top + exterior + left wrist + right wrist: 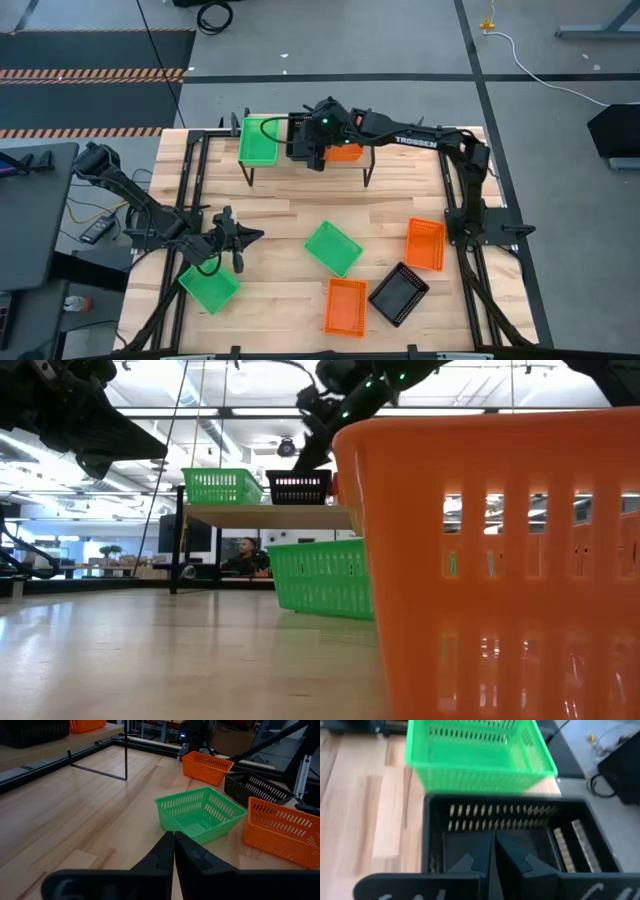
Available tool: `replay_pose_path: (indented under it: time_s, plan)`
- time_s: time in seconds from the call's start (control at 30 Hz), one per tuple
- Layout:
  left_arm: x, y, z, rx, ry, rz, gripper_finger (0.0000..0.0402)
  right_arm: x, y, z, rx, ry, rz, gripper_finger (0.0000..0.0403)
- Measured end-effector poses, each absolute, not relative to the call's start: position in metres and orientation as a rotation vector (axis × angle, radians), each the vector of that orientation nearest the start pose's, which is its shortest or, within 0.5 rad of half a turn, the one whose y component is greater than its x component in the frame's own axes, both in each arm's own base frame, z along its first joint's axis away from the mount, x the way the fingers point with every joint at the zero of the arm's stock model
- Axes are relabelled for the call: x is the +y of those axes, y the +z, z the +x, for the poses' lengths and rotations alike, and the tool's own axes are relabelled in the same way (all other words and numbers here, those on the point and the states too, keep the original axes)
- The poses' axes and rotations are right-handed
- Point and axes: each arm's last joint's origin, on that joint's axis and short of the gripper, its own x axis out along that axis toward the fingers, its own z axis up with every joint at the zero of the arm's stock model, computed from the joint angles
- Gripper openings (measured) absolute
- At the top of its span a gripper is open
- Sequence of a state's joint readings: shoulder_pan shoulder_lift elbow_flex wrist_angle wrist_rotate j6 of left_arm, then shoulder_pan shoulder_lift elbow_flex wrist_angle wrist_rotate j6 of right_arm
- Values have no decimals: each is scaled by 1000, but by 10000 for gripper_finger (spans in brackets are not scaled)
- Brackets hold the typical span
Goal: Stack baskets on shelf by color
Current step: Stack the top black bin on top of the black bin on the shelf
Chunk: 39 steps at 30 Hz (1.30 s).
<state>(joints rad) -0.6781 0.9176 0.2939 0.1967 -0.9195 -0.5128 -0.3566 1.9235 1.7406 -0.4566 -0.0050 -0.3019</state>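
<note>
The shelf (380, 170) stands at the table's far edge. On it, from left to right, sit a green basket (260, 140), a black basket (300, 128) and an orange basket (347, 153). My right gripper (315, 155) is shut and points down into the black basket (520, 820), with the green one (475, 750) beyond. My left gripper (240, 240) is shut and hovers over the table's near left part. A green basket (209, 287) lies beside it and another (200, 812) lies ahead. My right gripper's shut fingers (512, 857) reach from above into the black basket's hollow, over its floor (465, 847). The basket stands flat on the shelf. I cannot tell whether the fingertips touch it. My left gripper touches nothing.
Loose on the tabletop are two green baskets (333, 248), two orange baskets (425, 244) (346, 305) and a black one (398, 294). In the low view an orange basket (490, 560) fills the foreground. Bare wood (270, 210) lies between the shelf and the loose baskets.
</note>
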Motion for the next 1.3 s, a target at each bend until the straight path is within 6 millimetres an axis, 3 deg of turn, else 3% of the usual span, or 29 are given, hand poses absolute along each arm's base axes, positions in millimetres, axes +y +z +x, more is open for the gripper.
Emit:
replay_pose_path:
  time_s: [0.2, 0.67, 0.9, 1.3]
  plan:
    - [-90, 183, 147, 231, 302, -197, 12, -155, 289, 426, 691, -235, -180, 32]
    - [-90, 183, 147, 234, 302, -194, 12, -147, 291, 431, 641, -171, -127, 32]
    - [-90, 183, 147, 234, 302, -195, 19, -137, 292, 435, 626, -147, -138, 32]
    - [-90, 183, 147, 234, 303, -194, 16, -137, 296, 433, 640, -172, -201, 32]
